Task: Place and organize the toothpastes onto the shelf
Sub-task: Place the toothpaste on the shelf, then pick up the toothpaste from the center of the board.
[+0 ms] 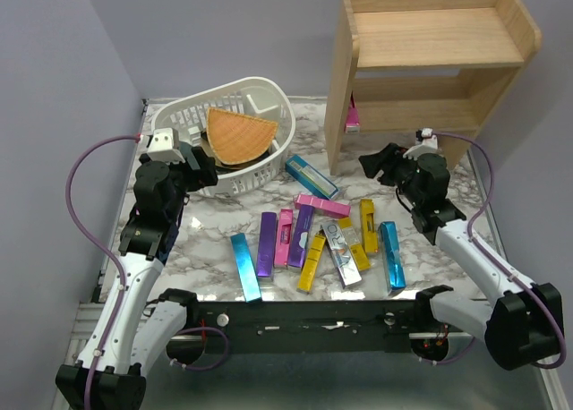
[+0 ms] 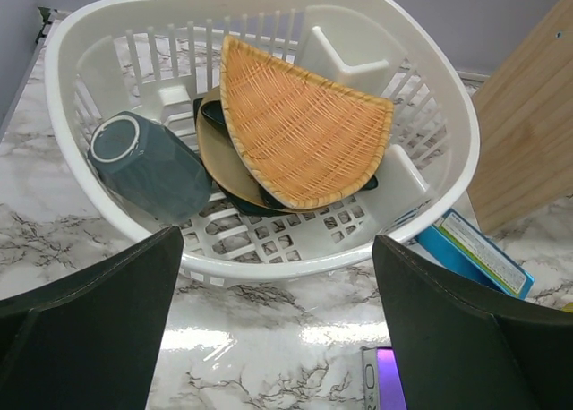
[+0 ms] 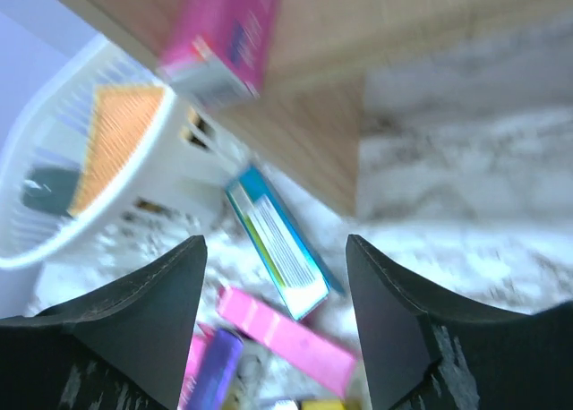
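The wooden shelf (image 1: pixel 430 61) stands at the back right, with one pink toothpaste (image 1: pixel 353 115) on its lower tier, also in the right wrist view (image 3: pixel 224 34). Several toothpastes lie loose on the marble table: a blue carton (image 1: pixel 312 175) by the shelf's foot, a pink one (image 1: pixel 322 205), purple (image 1: pixel 267 243), yellow (image 1: pixel 312 260), silver (image 1: pixel 340 249) and blue-silver (image 1: pixel 244 267) ones. My right gripper (image 1: pixel 380 164) is open and empty in front of the shelf, above the blue carton (image 3: pixel 277 244) and the pink one (image 3: pixel 286 334). My left gripper (image 1: pixel 201 168) is open and empty beside the basket.
A white slotted basket (image 1: pixel 277 101) at the back left holds an orange woven wedge (image 2: pixel 304 123), a grey cup (image 2: pixel 143 164) and dark plates. Its rim (image 2: pixel 295 265) lies just ahead of my left gripper (image 2: pixel 277 338). The shelf's side panel (image 2: pixel 528 132) stands to its right.
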### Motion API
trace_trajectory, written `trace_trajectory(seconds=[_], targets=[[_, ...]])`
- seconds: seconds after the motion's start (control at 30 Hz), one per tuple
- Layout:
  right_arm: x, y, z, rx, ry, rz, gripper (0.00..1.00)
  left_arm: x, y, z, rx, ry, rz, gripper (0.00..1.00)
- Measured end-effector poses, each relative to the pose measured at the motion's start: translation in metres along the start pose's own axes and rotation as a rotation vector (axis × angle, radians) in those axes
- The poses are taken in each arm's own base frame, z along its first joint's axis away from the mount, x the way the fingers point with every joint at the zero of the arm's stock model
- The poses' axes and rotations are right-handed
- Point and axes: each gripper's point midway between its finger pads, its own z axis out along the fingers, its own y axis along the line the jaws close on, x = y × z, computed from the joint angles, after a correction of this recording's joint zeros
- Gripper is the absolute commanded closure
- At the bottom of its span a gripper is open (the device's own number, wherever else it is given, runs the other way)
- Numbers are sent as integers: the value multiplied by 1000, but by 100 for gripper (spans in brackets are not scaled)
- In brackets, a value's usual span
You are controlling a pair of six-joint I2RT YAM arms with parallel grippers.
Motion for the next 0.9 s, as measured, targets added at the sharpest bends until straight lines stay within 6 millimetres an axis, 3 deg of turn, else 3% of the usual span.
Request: trace_trajectory(seconds=[0.1,0.2,0.37,0.53,0.63,0.9], targets=[[40,-15,-7,21,116,-15,25,1,-4,0,22,6,-5,1],[73,-18,-15,10,216,-36,23,2,-7,-1,36,10,-5,1],[105,-16,-19,3,340,-90,22,3,-10,-1,55,17,-5,1],[126,-24,-15,22,427,-96,22,7,-13,-2,76,34,-4,1],[134,-16,-15,0,458,-114,21,14,-15,-1,90,58,-4,1],[133,-16,7,58,492,-153,21,33,-17,3,108,138,-2,1]])
